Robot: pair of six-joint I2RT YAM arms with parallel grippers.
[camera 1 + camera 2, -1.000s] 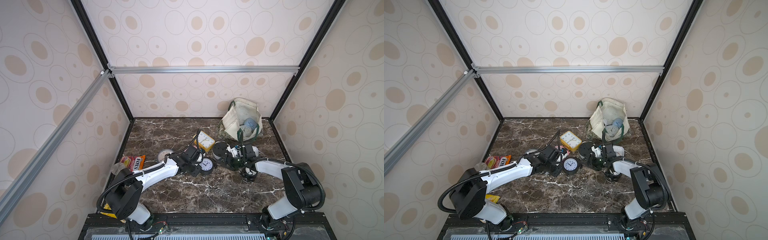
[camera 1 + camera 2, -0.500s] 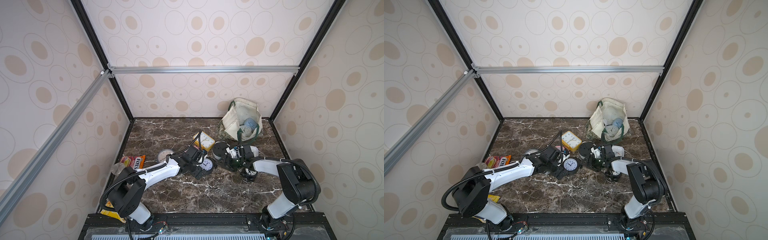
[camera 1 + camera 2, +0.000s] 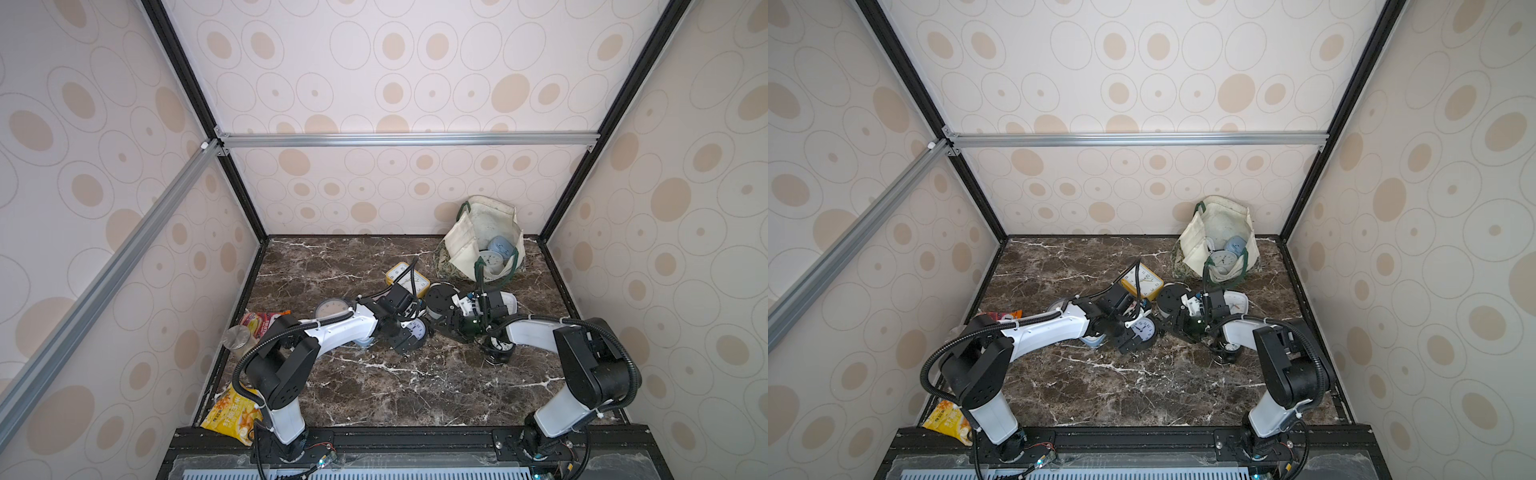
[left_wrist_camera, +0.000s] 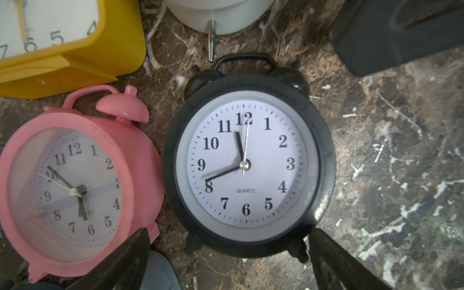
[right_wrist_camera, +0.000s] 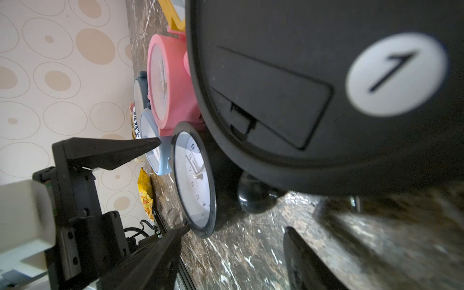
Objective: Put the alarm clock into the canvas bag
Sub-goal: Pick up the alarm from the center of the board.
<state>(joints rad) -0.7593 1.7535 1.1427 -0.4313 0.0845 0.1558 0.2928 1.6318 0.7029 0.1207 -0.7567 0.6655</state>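
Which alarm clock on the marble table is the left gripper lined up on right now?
The black round twin-bell clock with the white face, lying face up: the open left gripper straddles its feet. The pink twin-bell clock lies just beside it.

**Both arms are meeting among clocks on the marble table [image 3: 1142,386]**

The left gripper [image 3: 1136,332] is reaching over a small black alarm clock [image 3: 1144,329], its fingers standing apart on either side of it; the right gripper [image 3: 1179,326] is hanging just beside a larger black clock [image 3: 1169,300], its grip unclear; a yellow clock [image 3: 1144,280] is lying behind them; the canvas bag [image 3: 1198,241] is sitting open in the far right corner, holding pale clocks [image 3: 1223,262].
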